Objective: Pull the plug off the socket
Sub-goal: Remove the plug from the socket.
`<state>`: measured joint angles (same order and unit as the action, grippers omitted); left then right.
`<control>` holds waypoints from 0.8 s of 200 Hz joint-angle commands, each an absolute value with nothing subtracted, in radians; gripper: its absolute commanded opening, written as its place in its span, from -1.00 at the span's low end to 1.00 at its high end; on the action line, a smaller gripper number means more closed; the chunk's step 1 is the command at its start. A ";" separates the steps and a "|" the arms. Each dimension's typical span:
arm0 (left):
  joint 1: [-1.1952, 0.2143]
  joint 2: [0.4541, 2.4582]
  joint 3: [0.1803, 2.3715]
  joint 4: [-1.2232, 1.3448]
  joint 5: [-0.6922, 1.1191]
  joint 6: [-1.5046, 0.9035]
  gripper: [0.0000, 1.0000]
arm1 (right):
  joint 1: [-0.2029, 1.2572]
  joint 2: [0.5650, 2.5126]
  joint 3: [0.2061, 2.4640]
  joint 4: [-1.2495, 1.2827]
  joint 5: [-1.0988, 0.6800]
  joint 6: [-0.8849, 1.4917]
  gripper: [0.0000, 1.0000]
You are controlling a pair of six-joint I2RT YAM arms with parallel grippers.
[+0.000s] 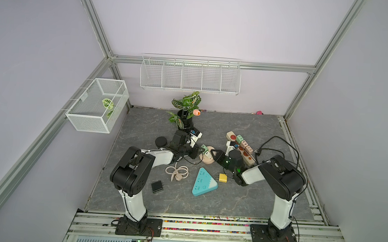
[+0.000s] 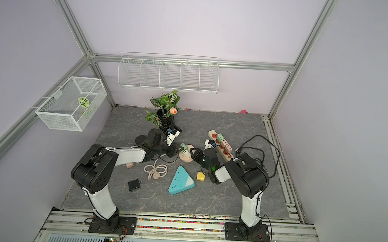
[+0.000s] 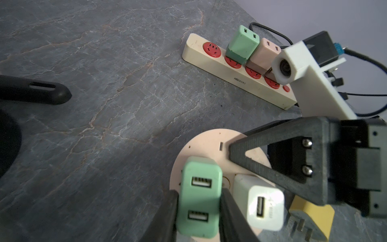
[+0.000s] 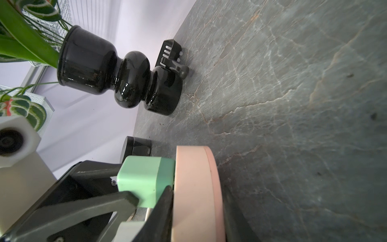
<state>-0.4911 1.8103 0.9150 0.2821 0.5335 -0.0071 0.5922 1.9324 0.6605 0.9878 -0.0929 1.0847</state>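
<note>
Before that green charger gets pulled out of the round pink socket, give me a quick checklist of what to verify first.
1. Left hand closed on both sides of the green USB charger: ok.
2. Right hand clamped across the rim of the round pink socket to brace it: ok.
3. Green USB charger seated flush in the socket, not yet out: ok.
4. White charger next to it clear of the left hand: cannot tell, the gap looks very narrow.
5. Grip firm enough not to slip on the pull: cannot tell.
</note>
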 commanded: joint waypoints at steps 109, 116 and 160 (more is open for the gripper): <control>-0.501 1.857 0.942 0.295 0.592 -0.032 -1.00 | 0.611 1.971 0.631 0.821 -0.115 1.003 -1.00; -0.500 1.843 0.927 0.314 0.581 -0.033 -1.00 | 0.612 1.968 0.628 0.818 -0.106 1.003 -1.00; -0.487 1.752 0.903 0.302 0.551 -0.041 -1.00 | 0.611 1.947 0.627 0.744 -0.061 0.998 -1.00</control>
<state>-0.4892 1.8271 0.9085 0.3058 0.5583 -0.0063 0.6006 1.9263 0.6598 0.9802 -0.0906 1.0725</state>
